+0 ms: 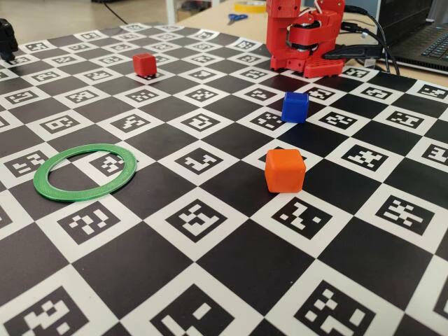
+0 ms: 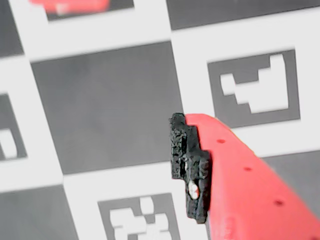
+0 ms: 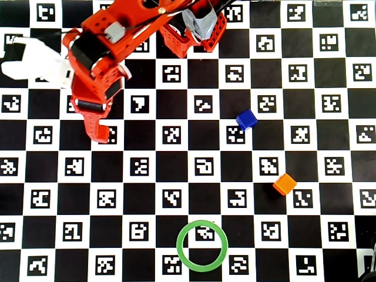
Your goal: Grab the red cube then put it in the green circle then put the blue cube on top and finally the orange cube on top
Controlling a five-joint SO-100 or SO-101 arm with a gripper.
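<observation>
The red cube (image 1: 145, 64) sits far left on the checkered mat in the fixed view. The overhead view shows it at the tip of my gripper. A blurred red shape at the top edge of the wrist view looks like the red cube (image 2: 70, 5). My gripper (image 3: 95, 128) hangs above the mat's left side. In the wrist view, only one red finger with a black pad (image 2: 189, 167) shows, with bare mat beside it, so my gripper (image 2: 102, 165) is open and empty. The blue cube (image 3: 247, 119), orange cube (image 3: 285, 184) and empty green circle (image 3: 202, 245) lie apart.
The red arm base (image 1: 304, 35) stands at the mat's far edge, with cables and a laptop (image 1: 420, 38) beside it. Scissors (image 1: 236, 17) lie beyond the mat. A black object (image 1: 7, 38) stands at the far left edge.
</observation>
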